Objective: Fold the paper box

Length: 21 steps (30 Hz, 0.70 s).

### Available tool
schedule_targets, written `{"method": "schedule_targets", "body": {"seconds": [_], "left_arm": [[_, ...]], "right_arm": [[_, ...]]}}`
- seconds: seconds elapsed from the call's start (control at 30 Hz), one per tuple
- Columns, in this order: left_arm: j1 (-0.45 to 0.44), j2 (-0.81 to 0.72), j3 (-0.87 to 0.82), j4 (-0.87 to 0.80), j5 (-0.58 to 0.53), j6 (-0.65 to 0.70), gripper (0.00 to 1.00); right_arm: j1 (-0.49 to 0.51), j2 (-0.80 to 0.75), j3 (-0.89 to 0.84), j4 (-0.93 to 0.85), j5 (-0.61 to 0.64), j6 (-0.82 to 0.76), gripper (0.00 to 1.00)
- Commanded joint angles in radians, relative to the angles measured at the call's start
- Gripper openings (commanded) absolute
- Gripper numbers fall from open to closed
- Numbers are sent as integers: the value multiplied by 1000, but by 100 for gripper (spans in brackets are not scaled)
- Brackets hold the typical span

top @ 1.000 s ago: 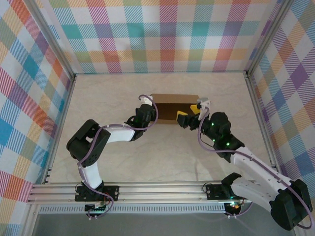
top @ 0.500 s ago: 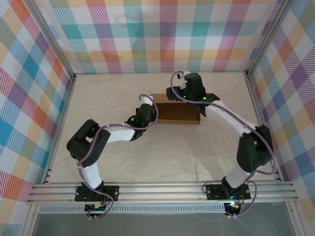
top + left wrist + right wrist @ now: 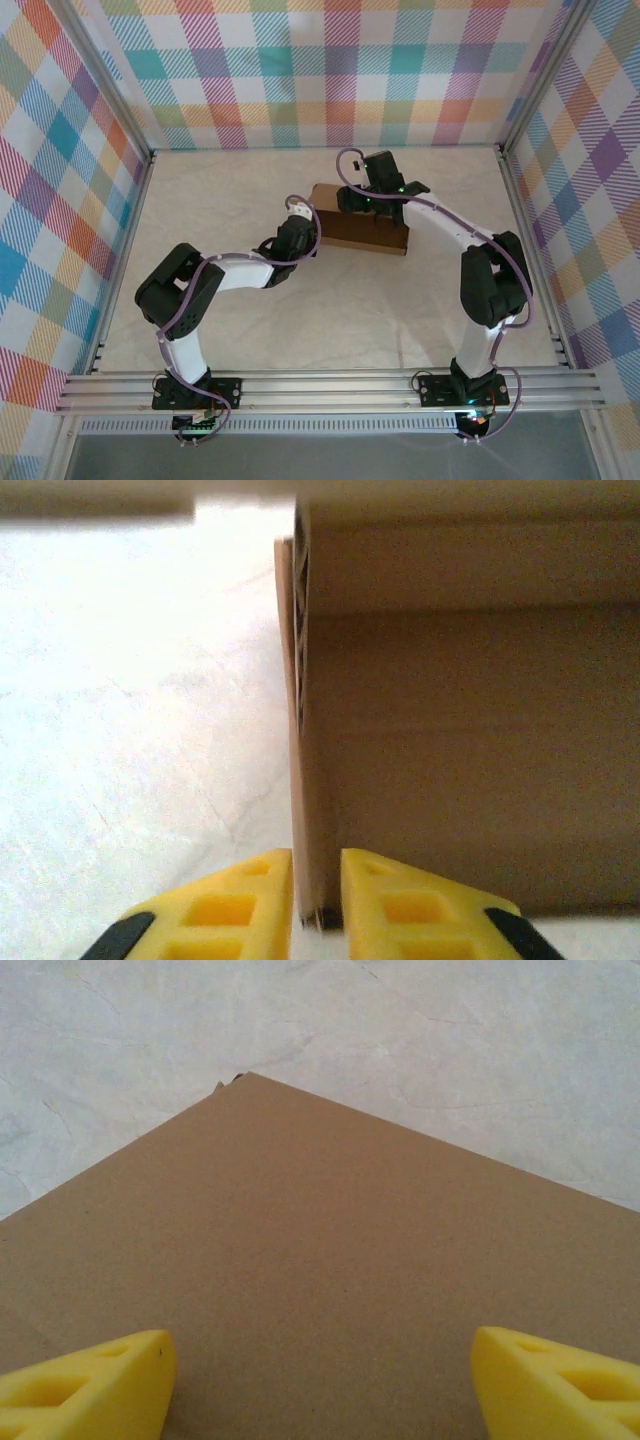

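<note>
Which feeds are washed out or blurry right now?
Left wrist: the table is blown out to near white, the box is dim and soft, and the top of the frame is smeared. Right wrist: even light, box face soft, table veins readable. Top external: sharp, evenly lit, no glare.

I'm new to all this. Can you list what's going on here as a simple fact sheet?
Setting: pale table inside checked walls
Object: brown cardboard box, mid-table
Left claw: fingers either side of the box's side wall; grip unclear
Right claw: open wide, above the box's flat top
</note>
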Motion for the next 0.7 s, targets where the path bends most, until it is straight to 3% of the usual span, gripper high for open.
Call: {"method": "schedule_targets", "body": {"seconds": [0.0,0.1,0.37,0.5,0.67], "left_arm": [[-16,-72,-41,-67,48,-7,34],[-18,-127,-85,-100,59,-17,49],[-18,-381,-237,-167,113,-68,77],[5,-532,-202,-262,225,-37,83],[99,-524,-24,-414,355,-92,83]], "right_arm": [[-9,21,17,-29,-21,20,77],[-14,26,14,-18,-24,26,77],[-22,65,1,-10,-45,25,77],[-22,69,-59,31,-55,18,77],[-22,90,-114,67,-55,10,77]]}}
